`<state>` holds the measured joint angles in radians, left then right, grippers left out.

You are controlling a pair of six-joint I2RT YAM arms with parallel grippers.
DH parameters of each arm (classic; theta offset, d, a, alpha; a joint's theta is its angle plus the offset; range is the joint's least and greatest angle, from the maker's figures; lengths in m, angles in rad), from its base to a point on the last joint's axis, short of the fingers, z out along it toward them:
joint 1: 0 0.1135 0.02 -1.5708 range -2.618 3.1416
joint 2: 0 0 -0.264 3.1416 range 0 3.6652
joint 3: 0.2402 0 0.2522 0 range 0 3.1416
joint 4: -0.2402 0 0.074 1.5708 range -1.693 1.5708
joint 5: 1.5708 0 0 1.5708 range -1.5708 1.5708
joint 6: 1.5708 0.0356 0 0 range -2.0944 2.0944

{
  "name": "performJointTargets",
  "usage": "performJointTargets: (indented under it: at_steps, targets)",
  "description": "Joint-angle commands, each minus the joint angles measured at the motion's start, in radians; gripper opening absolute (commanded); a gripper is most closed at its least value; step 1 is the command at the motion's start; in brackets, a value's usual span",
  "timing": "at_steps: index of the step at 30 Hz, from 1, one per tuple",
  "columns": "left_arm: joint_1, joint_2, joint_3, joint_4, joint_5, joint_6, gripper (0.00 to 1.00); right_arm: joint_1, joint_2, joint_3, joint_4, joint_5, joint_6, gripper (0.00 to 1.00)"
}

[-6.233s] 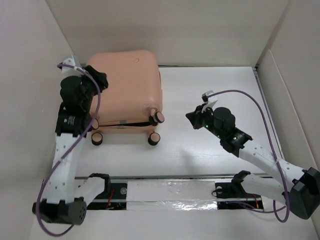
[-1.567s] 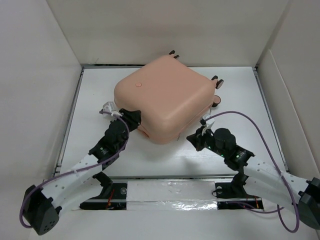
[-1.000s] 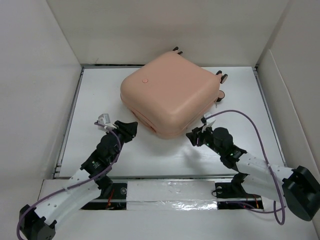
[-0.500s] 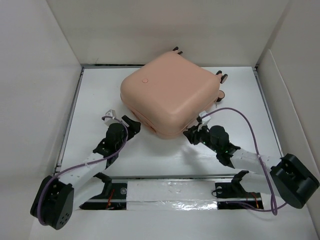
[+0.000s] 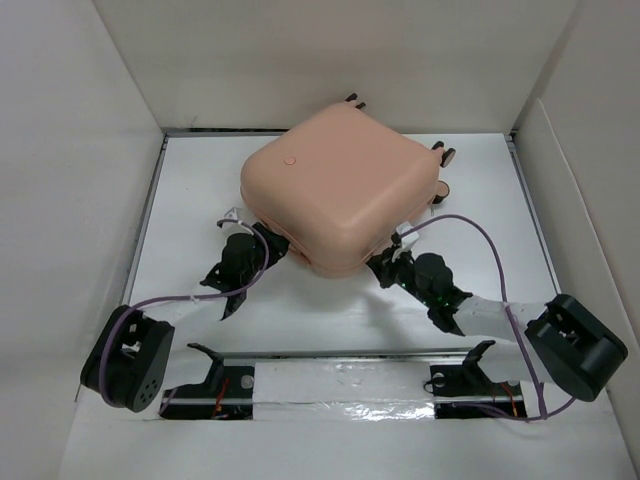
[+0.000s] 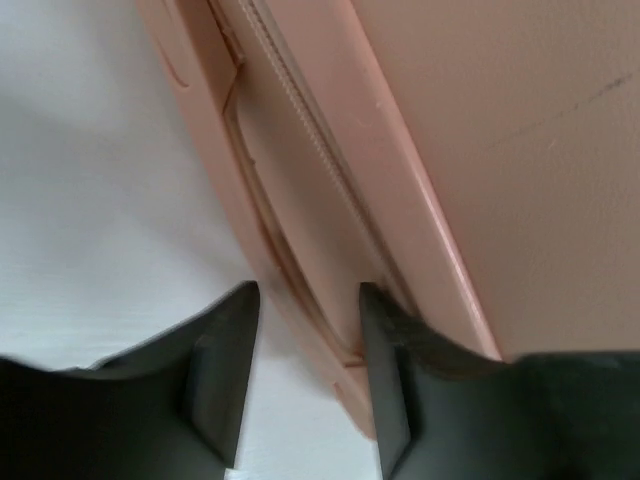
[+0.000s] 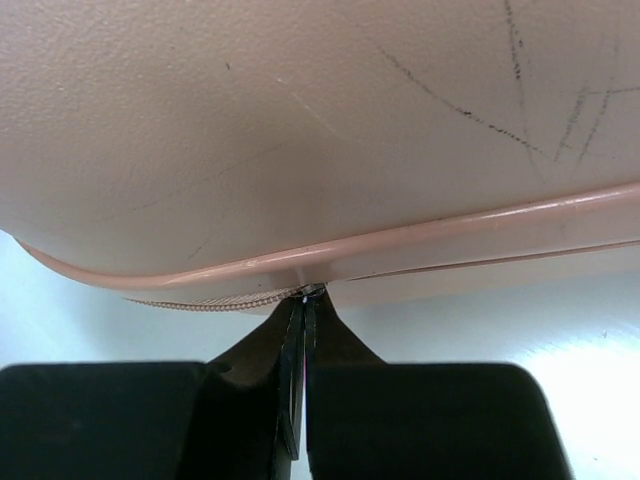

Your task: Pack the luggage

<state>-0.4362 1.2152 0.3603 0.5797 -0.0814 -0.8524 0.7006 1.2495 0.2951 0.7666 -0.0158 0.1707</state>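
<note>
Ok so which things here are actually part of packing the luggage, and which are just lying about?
Part of the job: the luggage, lying flat; left gripper, open at its side handle; right gripper, shut at the zipper.
Just there: silver tape strip at the near edge; purple cables on the arms.

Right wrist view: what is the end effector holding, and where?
The right end effector is shut on the luggage, pinching its zipper seam, apparently the pull.
</note>
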Motion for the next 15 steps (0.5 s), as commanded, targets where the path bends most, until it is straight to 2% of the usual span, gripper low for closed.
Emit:
performJointTargets:
  at_steps: [1, 3, 8, 9, 12, 13, 15]
  targets:
    - [0.007, 0.03, 0.035, 0.124, 0.019, -0.011, 0.36, 0.042, -0.035, 0.0, 0.151, 0.043, 0.019, 0.0]
    - [0.007, 0.066, 0.026, 0.178, 0.045, -0.019, 0.27, 0.088, -0.054, -0.01, 0.131, 0.059, 0.035, 0.0]
    - [-0.015, 0.107, 0.014, 0.273, 0.029, -0.051, 0.08, 0.223, -0.088, -0.013, -0.051, 0.123, 0.101, 0.0]
    - [-0.015, 0.112, 0.019, 0.278, 0.008, -0.06, 0.0, 0.288, -0.093, -0.004, -0.085, 0.137, 0.111, 0.0]
    - [-0.029, 0.132, 0.011, 0.328, -0.004, -0.086, 0.0, 0.396, -0.067, 0.071, -0.229, 0.204, 0.144, 0.0]
    - [-0.029, 0.136, 0.011, 0.339, -0.004, -0.092, 0.0, 0.471, -0.033, 0.1, -0.3, 0.233, 0.153, 0.0]
    - [-0.029, 0.155, 0.011, 0.358, 0.005, -0.1, 0.0, 0.531, 0.01, 0.184, -0.338, 0.289, 0.17, 0.0]
